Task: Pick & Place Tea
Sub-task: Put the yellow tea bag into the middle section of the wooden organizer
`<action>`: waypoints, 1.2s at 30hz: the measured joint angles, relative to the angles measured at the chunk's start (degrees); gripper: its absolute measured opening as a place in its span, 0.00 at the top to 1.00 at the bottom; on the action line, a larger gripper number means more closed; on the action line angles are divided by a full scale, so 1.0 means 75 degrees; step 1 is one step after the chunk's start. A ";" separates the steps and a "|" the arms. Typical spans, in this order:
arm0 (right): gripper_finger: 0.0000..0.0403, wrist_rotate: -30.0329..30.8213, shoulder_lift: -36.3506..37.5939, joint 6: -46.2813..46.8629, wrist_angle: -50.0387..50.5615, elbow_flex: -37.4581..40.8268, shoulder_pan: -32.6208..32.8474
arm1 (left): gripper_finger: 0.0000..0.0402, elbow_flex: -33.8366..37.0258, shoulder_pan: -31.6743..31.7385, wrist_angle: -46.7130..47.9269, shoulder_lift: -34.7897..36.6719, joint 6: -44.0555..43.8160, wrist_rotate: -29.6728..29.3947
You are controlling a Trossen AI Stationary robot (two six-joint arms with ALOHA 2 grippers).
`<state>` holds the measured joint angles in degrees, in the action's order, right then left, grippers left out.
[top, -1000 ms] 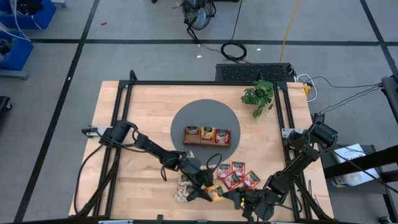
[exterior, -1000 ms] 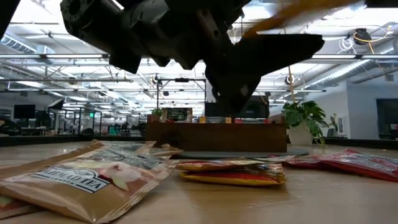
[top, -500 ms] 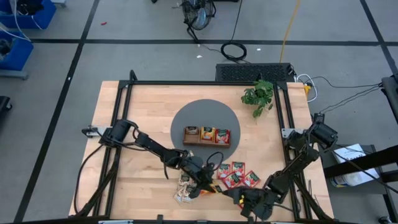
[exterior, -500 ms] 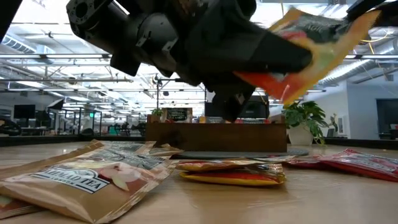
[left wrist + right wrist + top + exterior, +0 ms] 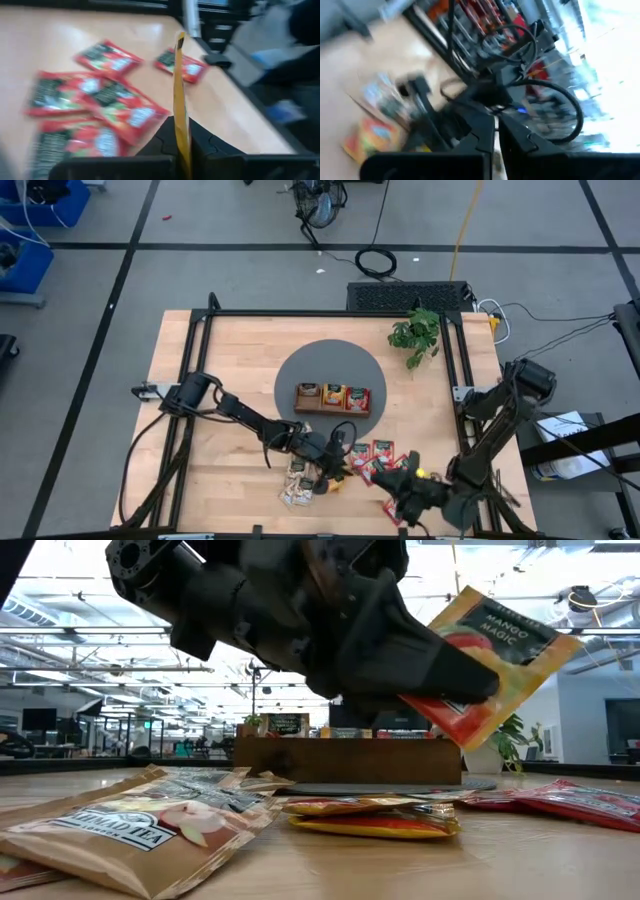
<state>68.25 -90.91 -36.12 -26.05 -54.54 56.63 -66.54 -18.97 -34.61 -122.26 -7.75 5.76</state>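
Across the wooden surface point(image 5: 230, 380), a round grey mat point(image 5: 330, 360) carries a brown tray point(image 5: 332, 398) at centre. Near the front edge, the left tool point(image 5: 335, 478) clamps an orange tea packet point(image 5: 495, 665), lifted above loose red packets point(image 5: 112, 95). The right tool point(image 5: 400, 490) hovers just right, fingers nearly together, empty.

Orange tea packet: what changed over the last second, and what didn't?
The left claw closed on the orange tea packet, which was a blur above the table and is now held tilted, clear of the surface, label readable. The right arm swung, bringing the right claw higher above the table. The tray, the plant and the packets lying on the table stayed put.
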 joint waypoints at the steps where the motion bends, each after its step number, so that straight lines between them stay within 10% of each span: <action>1: 0.96 -0.0270 0.0209 0.0543 0.0106 0.0052 -0.0038 | 0.96 0.0000 -0.0031 -0.0011 0.0013 0.0180 -0.0315; 7: 0.96 -0.1487 0.1599 0.5108 0.2231 0.0353 -0.0437 | 0.98 0.0001 -0.0277 -0.0083 0.0127 0.0981 -0.1418; 12: 0.94 -0.4115 0.2419 0.8566 0.4064 0.0708 -0.1533 | 0.95 0.0002 -0.0450 -0.0065 0.0129 0.1215 -0.1865; 22: 0.73 -0.6330 0.2111 0.9109 0.4088 0.1321 -0.2763 | 0.95 0.0002 -0.0488 -0.0116 0.0129 0.1340 -0.2911; 36: 0.32 -0.6339 0.1579 0.9031 0.3600 0.1296 -0.3078 | 0.94 0.0002 -0.0477 0.0026 0.0126 0.1215 -0.3502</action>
<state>20.72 -79.06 31.61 0.95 -44.82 33.54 -66.52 -22.55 -34.42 -121.32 1.37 -20.51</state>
